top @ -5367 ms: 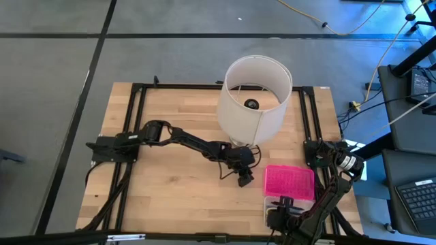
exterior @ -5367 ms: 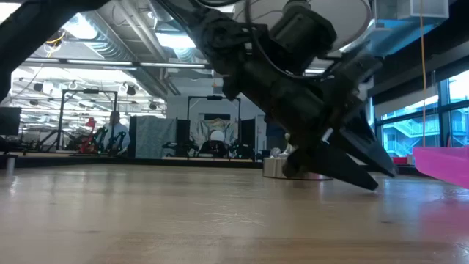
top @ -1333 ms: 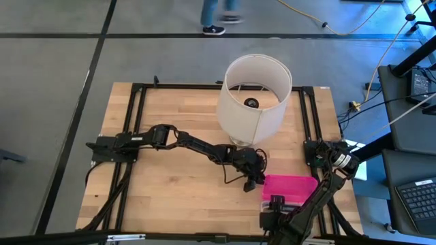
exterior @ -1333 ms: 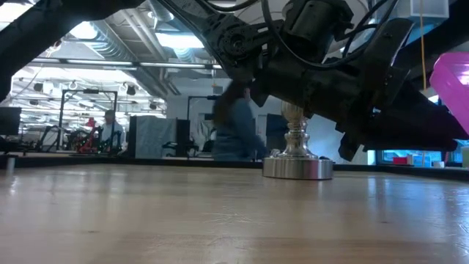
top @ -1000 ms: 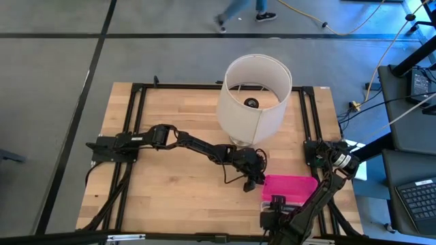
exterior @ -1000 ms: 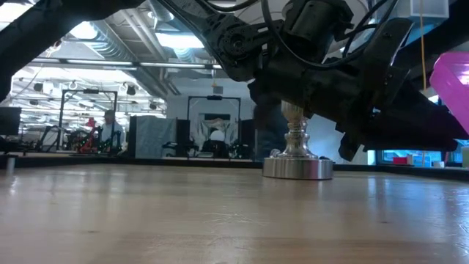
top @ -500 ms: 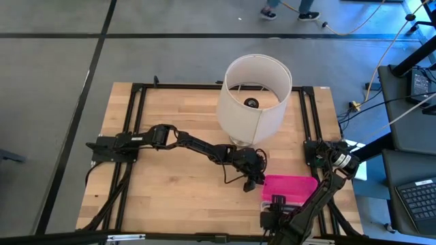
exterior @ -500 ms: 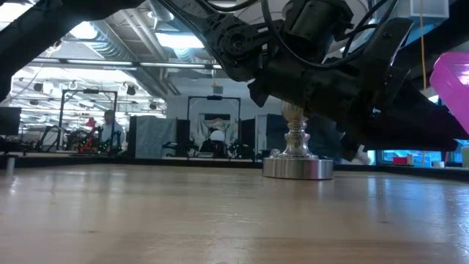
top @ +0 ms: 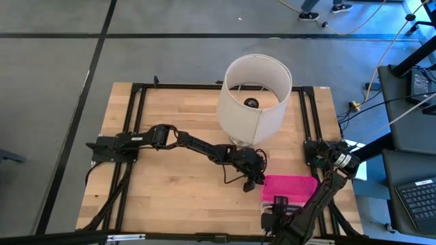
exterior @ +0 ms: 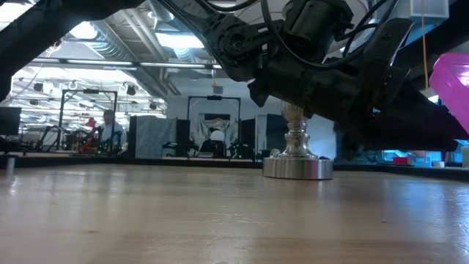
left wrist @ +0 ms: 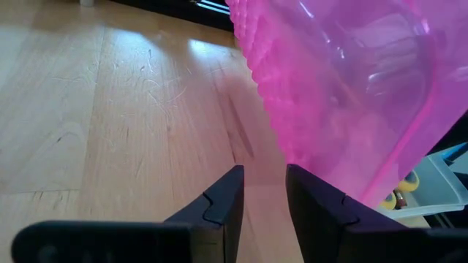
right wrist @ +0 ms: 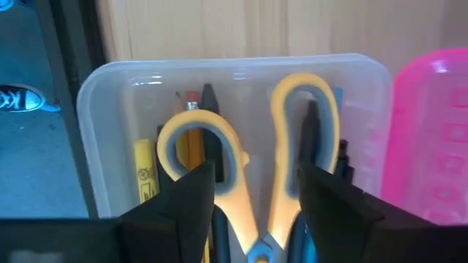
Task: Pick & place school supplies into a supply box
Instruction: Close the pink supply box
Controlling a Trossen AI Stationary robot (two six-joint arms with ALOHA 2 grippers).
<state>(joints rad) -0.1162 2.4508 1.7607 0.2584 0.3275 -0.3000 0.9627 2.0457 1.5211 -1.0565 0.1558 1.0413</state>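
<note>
We find the supply box at the table's front right corner, about five o'clock from the table's centre in the overhead view. Its clear base (right wrist: 234,80) holds the yellow-handled scissors (right wrist: 245,183), pencils (right wrist: 189,139) and dark pens (right wrist: 311,139). The pink dotted lid (top: 289,187) stands raised at an angle over the base, at roughly twelve o'clock of it.

Our right gripper (right wrist: 256,193) hangs right above the base, fingers spread on either side of the scissor handles; we cannot tell whether they touch them.

Our left gripper (left wrist: 262,208) sits at the lid's nine o'clock edge, fingers a little apart with bare wood showing between them, the lid just beside one fingertip.

At about eleven o'clock of the lid stands the white lampshade (top: 252,99) on a metal lamp base (exterior: 297,167).
</note>
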